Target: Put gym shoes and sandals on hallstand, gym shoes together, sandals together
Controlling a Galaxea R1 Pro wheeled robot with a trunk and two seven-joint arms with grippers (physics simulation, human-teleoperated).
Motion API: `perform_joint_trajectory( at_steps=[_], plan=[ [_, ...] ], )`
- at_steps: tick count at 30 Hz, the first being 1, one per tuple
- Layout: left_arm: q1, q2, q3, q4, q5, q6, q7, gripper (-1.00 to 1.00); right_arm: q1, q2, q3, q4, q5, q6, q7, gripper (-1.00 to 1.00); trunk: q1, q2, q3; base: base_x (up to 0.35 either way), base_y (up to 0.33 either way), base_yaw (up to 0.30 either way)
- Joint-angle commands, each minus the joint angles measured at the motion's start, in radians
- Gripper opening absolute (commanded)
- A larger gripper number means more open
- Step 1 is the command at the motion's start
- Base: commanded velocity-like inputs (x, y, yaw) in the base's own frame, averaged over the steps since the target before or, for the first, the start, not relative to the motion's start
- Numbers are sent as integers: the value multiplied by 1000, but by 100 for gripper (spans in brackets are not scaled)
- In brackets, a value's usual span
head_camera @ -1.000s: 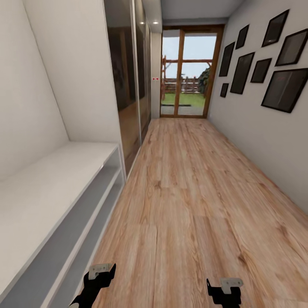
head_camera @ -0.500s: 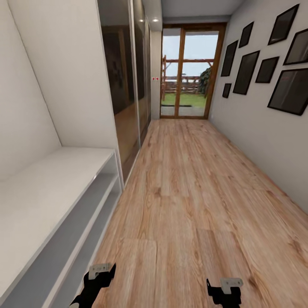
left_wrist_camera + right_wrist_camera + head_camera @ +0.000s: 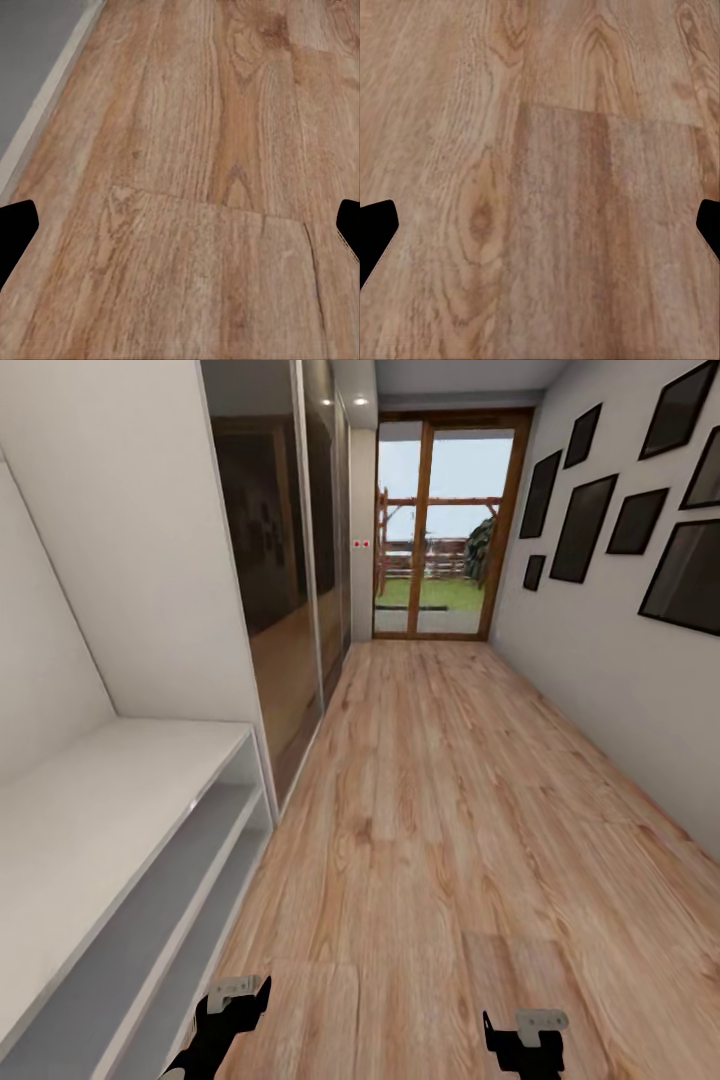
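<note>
- Corridor floor (image 3: 450,810): wood-grain planks running to a glass door (image 3: 445,525) at the far end.
- Shoe rack (image 3: 120,830): pale, against the left wall beside dark sliding panels (image 3: 275,560).
- Picture frames (image 3: 610,510): right wall.
- Left gripper (image 3: 180,225), right gripper (image 3: 540,225): jaws spread wide over the planks, holding nothing.

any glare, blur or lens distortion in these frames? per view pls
Head view: the glossy dark wardrobe doors mirror the corridor, the glazed wood-framed door is the brightest area, and the walls splay outward from wide-angle distortion. Left wrist view: the light brown wood-grain plank floor is evenly lit and slightly soft. Right wrist view: the same floor looks soft too, with no glare.
</note>
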Motion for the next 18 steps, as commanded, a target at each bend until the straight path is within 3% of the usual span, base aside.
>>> perform_joint_trajectory(
  at_steps=[1,18],
  plan=[
    [-1,-1,9,0,-9,-3,-6,100,-1,0,-5,1,11,-3,-6,100,0,0,-1,339,-21,0],
    [-1,-1,9,0,-9,-3,-6,100,-1,1,-5,1,9,-3,-6,100,0,0,-1,340,-3,-6]
  ],
)
